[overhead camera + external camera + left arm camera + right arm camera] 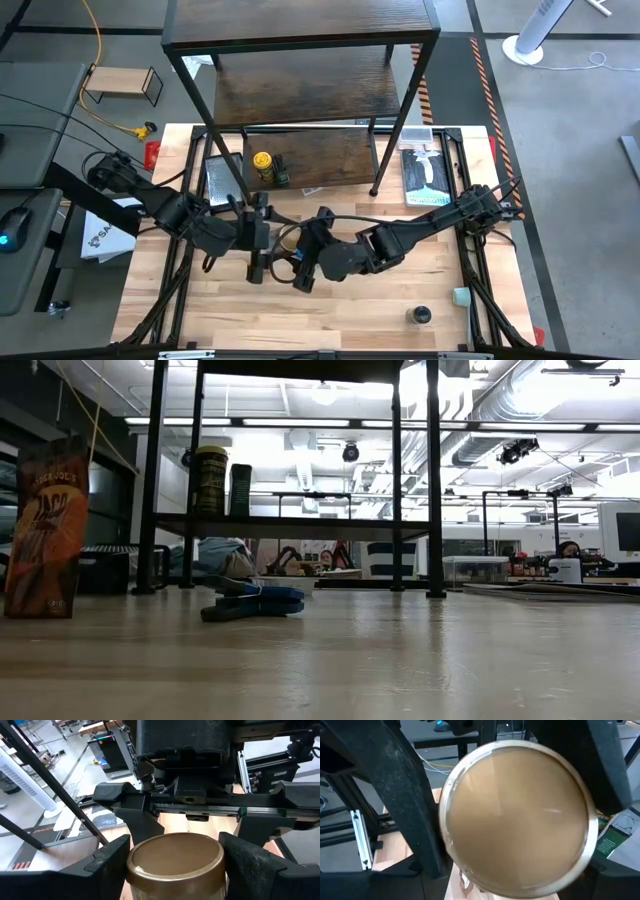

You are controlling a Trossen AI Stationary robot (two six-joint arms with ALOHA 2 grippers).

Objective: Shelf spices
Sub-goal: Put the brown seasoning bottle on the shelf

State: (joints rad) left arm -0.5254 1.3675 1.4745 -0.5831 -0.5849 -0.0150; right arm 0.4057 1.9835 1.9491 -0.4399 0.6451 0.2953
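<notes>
Tan-lidded jar (175, 862) held between both grippers over the middle of the table (400, 310).
Left to right: the reddish-brown packet (45, 530) stands near the table's left edge in the low view; on the shelf's (300, 100) lowest board sit the yellow-lidded jar (263, 163) and, just beside it, the small dark grey box (283, 172). The left gripper (258, 262) has its fingers (107, 860) clamped on the tan-lidded jar's sides, and the right gripper (305, 268) faces it from the other side, its jaws apart around the same jar (whether they press on it I cannot tell). The black-lidded jar (420, 316) stands alone near the table's front right corner.
</notes>
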